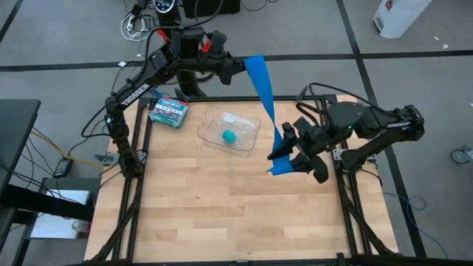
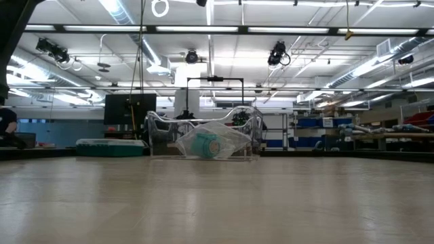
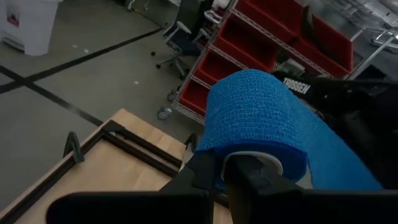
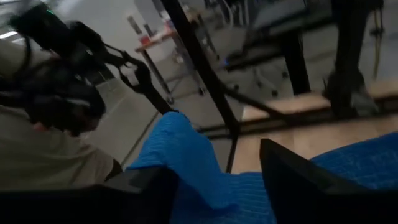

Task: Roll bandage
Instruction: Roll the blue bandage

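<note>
The blue bandage [image 1: 262, 89] hangs in the air as a long strip, high above the table's far edge and stretching about level toward the near right. Its far end is wound into a roll [image 3: 258, 118], and my left gripper [image 1: 240, 68] [image 3: 224, 180] is shut on that roll. The strip's near part [image 4: 186, 162] passes between the spread fingers of my open right gripper [image 1: 292, 151] [image 4: 217, 186]. Its free end [image 1: 279, 168] hangs just below that gripper, above the table. The low view shows neither gripper. My left gripper holds the bandage's rolled end at the roll's edge, beside its pale core [image 3: 252, 160]. Its fingers lie about level and point toward the table's right side. The roll is lifted clear, and the strip runs about level from it toward my right gripper. My right gripper has the strip's near part [image 4: 205, 180] lying between its open fingers [image 4: 298, 180]; whether they touch the cloth I cannot tell.
A clear plastic tray [image 1: 247, 122] [image 2: 163, 129] holding a small teal roll [image 1: 230, 137] stands at the table's far middle. A green-and-white box [image 1: 168, 111] [image 2: 108, 146] lies at the far left. Bare wood reaches to the table's near edge.
</note>
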Available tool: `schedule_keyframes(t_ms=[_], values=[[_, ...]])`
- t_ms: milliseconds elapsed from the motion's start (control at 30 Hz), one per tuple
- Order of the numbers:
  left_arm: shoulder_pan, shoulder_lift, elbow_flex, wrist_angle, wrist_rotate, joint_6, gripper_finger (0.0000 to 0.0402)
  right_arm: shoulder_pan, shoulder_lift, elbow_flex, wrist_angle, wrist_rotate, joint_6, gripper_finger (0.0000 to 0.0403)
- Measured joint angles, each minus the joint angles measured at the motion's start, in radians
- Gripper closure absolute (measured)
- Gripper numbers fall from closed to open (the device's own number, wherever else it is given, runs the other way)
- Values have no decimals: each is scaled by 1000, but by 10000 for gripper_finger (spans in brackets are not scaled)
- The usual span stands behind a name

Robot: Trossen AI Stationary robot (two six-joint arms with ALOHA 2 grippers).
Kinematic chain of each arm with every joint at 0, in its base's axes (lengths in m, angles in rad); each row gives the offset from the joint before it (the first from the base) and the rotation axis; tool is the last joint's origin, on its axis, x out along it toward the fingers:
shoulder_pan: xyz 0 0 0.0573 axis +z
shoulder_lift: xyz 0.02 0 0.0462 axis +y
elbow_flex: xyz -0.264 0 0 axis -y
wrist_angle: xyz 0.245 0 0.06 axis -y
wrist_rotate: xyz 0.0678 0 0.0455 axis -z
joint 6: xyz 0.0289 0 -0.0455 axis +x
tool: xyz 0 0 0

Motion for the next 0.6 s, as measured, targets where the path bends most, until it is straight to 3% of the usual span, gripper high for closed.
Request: schedule_keyframes(t_ms=[200,433,600], values=[[18,-2,25,-23,11,17,373,2,0,0,-55,23,-35,135],[32,-2,30,-29,66,-3,373,58,-7,0,-110,185,-145,136],[32,-4,30,-27,87,4,373,110,-36,0,-17,375,-231,147]])
